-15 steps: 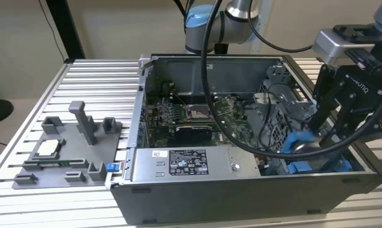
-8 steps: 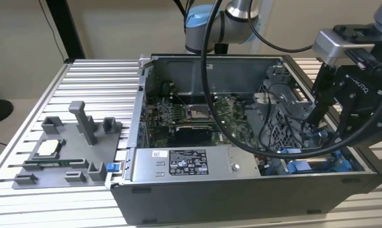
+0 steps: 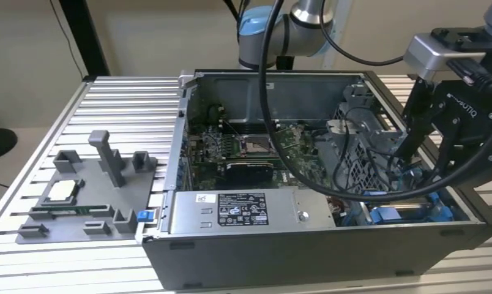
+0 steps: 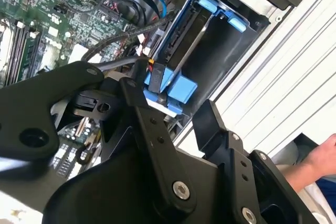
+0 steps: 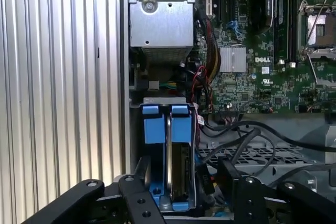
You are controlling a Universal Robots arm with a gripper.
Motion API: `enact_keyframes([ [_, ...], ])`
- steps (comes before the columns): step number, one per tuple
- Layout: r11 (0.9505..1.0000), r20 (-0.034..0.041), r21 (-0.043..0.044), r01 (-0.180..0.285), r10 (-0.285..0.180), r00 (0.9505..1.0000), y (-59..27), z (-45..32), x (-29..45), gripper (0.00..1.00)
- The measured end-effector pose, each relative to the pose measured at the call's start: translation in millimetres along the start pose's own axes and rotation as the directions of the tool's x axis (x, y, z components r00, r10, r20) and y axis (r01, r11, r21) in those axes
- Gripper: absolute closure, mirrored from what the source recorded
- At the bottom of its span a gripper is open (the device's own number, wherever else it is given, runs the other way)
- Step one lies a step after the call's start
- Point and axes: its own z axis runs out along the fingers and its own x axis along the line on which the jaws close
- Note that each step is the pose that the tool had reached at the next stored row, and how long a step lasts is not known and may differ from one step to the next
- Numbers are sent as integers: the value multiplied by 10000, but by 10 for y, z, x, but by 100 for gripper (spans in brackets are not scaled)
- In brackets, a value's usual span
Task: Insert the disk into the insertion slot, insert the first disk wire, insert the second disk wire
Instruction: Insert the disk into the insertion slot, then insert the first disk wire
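Half inside the open computer case (image 3: 311, 257) in the exterior view, holds the gripper (image 3: 421, 171) low over the corner at the exterior view's right, just above the disk (image 3: 389, 215) and away from the grey power-supply box (image 3: 238, 211). From the second wrist view, shows the gripper (image 4: 169, 98) spread wide, gripping nothing, black fingers (image 4: 137, 103) either side of the blue carrier end of the disk (image 4: 189, 45), itself on edge inside the insertion slot (image 4: 231, 56). From the first wrist view, gives the gripper (image 5: 184, 165) wide again, straddling the disk (image 5: 170, 150) seated in the insertion slot (image 5: 164, 100) by the case wall, green motherboard (image 5: 262, 51) alongside.
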Motion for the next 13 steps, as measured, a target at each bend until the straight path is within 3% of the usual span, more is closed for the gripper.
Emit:
enact_keyframes([
  [13, 10000, 1, -1, 0, 0, 10000, 9, -228, -8, 0],
])
